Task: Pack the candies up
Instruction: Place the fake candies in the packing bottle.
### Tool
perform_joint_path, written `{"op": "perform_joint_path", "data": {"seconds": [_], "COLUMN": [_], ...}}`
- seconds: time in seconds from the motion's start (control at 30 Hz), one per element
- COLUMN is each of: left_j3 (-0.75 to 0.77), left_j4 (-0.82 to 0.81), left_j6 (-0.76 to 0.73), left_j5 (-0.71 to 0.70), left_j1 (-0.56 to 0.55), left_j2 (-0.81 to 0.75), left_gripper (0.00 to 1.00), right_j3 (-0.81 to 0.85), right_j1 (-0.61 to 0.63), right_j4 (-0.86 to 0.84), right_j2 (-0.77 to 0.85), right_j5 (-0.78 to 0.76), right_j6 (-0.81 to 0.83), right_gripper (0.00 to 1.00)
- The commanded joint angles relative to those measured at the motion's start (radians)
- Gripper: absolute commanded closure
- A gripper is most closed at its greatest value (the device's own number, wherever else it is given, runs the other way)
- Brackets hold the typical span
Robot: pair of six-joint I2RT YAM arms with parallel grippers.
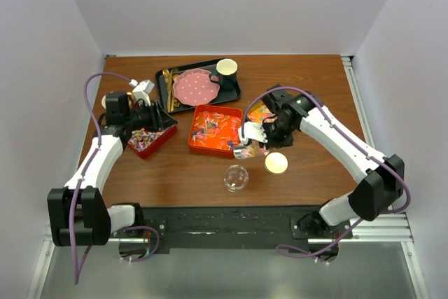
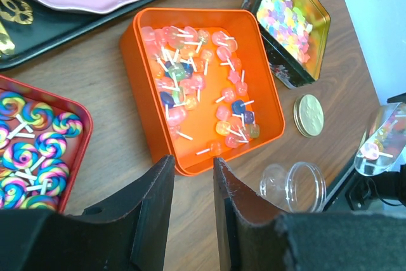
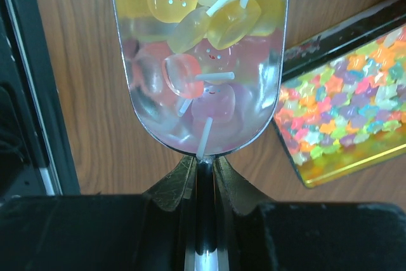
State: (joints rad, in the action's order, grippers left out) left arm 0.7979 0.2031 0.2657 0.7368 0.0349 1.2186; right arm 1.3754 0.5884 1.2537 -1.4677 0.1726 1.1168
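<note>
Brown wooden surface point(image 1: 175, 173) between white walls carries everything. The candies in play are translucent lollipops point(image 3: 196, 42) heaped in a metal scoop point(image 3: 152, 131), which hangs just off the near right corner of the orange tray point(image 2: 130, 49). The right pincer point(image 3: 202, 168) is pressed together on the scoop's thin handle. To do this step well, I judge the scoop should travel level to the clear jar point(image 1: 236, 178), which stands open in front of the tray, then tip slowly over its mouth so no stick catches the rim. More lollipops lie in the tray, and a gold lid point(image 1: 276, 163) sits beside the jar. Left of the tray, a red tin point(image 2: 87, 138) holds rainbow swirl lollipops point(image 2: 28, 150). Right of it, a gold tin point(image 2: 279, 71) holds tiny star-shaped sweets point(image 2: 288, 14). The left pincer point(image 2: 193, 214), slightly spread and empty, hovers left of the tray near the red tin.
</note>
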Motion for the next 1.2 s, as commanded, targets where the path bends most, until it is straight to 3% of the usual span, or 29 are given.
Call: {"op": "perform_joint_path", "data": {"seconds": [0.0,0.47,1.17], "left_j3": [-0.026,-0.189,-0.218], "left_j4": [-0.076,-0.224,-0.232], "left_j6": [-0.008,0.139,0.145], "left_j5": [-0.013,0.001,-0.004], "left_j1": [0.019,0.102,0.102], "left_j2": [-0.036,-0.120,-0.179], "left_gripper": [0.64,0.61,0.58], "right_j3": [-0.006,-0.030,0.037], "right_j1": [0.053,0.203,0.410], "right_j4": [0.055,0.046,0.164], "right_j2": [0.026,-0.061,-0.164], "right_j5": [-0.149,-0.346,-0.631], "right_j6": [0.046,-0.020,-0.183], "right_gripper": [1.00,1.00,1.00]}}
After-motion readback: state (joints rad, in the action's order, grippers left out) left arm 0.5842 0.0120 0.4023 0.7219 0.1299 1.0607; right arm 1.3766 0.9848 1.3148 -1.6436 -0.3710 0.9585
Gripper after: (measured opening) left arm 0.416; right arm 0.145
